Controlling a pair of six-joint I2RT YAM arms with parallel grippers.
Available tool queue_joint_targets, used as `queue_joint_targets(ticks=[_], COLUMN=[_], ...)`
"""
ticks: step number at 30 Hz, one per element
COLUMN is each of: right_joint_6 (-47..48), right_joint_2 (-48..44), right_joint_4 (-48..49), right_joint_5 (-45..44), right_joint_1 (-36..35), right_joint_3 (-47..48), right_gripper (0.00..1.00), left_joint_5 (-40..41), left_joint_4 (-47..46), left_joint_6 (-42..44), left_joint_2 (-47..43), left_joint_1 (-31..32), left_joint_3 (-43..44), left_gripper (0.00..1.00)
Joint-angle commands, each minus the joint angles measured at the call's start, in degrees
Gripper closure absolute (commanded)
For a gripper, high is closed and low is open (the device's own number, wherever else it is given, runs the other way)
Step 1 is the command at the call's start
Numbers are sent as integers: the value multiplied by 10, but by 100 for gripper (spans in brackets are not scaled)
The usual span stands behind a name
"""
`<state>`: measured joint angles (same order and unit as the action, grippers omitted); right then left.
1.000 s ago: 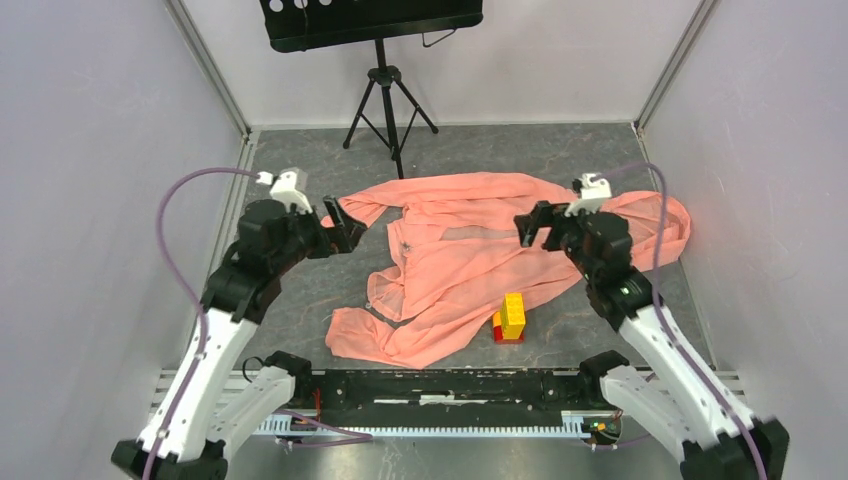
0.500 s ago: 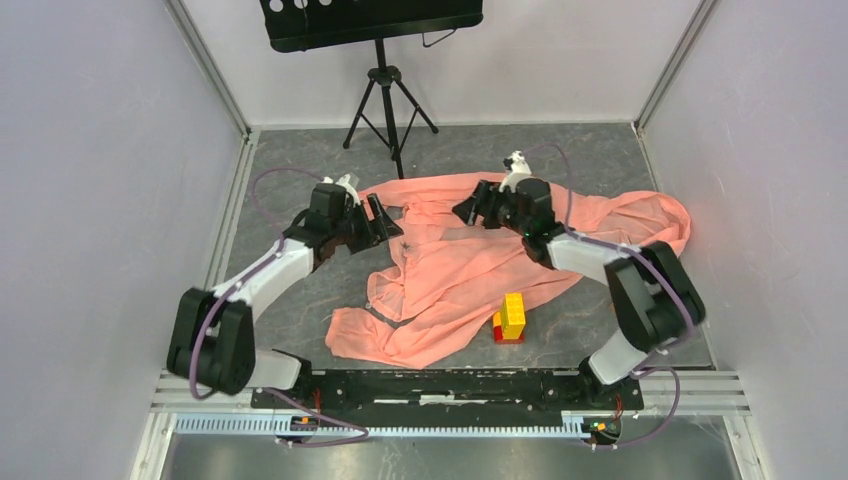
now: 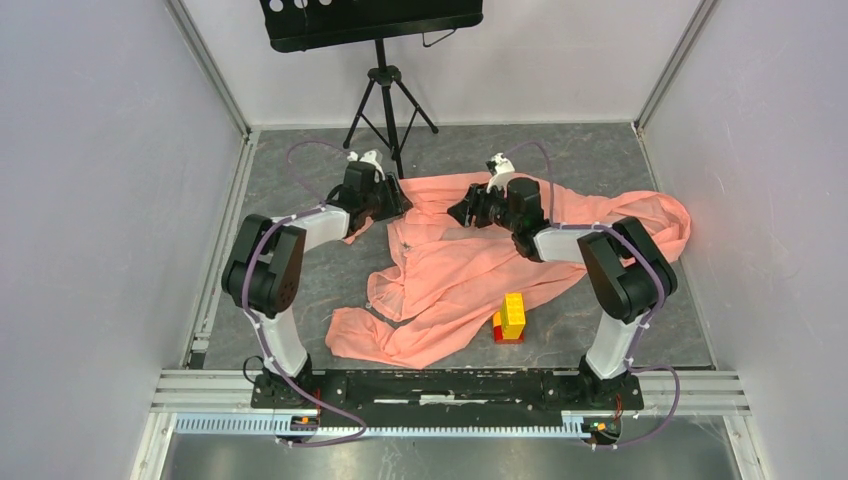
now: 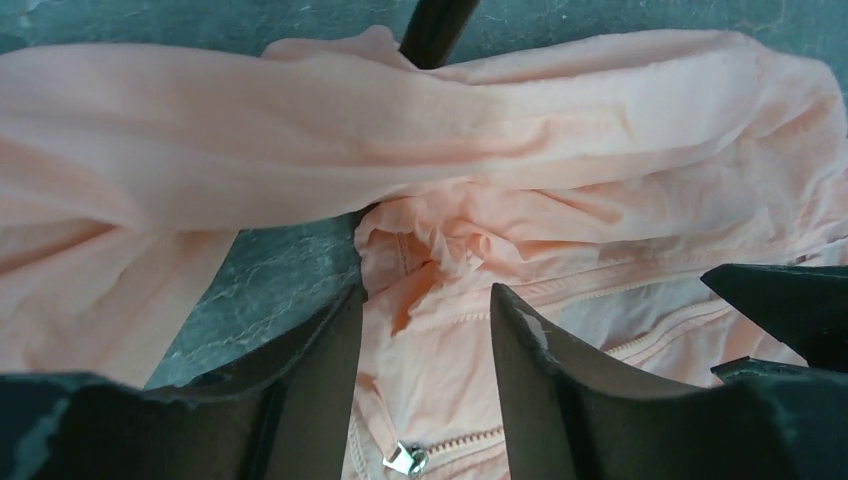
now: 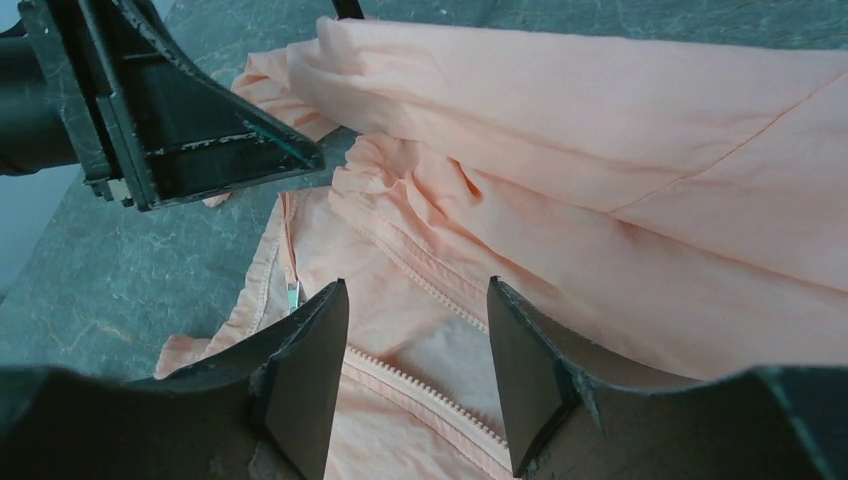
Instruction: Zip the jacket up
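Yellow-red block stack (image 3: pixel 510 318), black tripod (image 3: pixel 388 100)

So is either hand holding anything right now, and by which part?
Nothing is held; the left hand and right hand stand open just over the jacket.

You have one salmon-pink jacket (image 3: pixel 470 260), one yellow-and-red block stack (image 3: pixel 511 318), one tripod (image 3: pixel 388 100) and two claws: left claw (image 3: pixel 394 199), right claw (image 3: pixel 459 213).

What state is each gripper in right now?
Left gripper: open over the jacket, holding nothing.
Right gripper: open over the jacket, holding nothing.
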<state>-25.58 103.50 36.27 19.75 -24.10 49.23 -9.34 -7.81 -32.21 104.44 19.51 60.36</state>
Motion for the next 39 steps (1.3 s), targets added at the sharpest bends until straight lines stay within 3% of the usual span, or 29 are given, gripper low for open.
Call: queue_joint_targets(ticks=[1,15,17,21,25,39], right_joint_6=[4,-8,-5,6,22,56], right_joint_2=[18,54,55,65,73,102], right_joint_4=[56,86,86,81,79,129], right_joint_5=[34,31,32,37,43,125], right_joint_1=[3,1,0,-7,-16,-24], right_joint_3=[2,6,8,20,34,63], right_gripper=[43,62,64,66,64,45], left_joint_5=[8,6,5,-9,-31,-214], left_joint_4=[-41,-28,-28,-29,-31,-139], left_joint_6=[64,84,85,86,82,-96], left_joint_2=[24,68,68,69,61,39], left_joint_1=[16,27,26,26,26,-31], left_joint_3=[36,73,74,74,67,-1], left_gripper=[46,61,66,85,98,98])
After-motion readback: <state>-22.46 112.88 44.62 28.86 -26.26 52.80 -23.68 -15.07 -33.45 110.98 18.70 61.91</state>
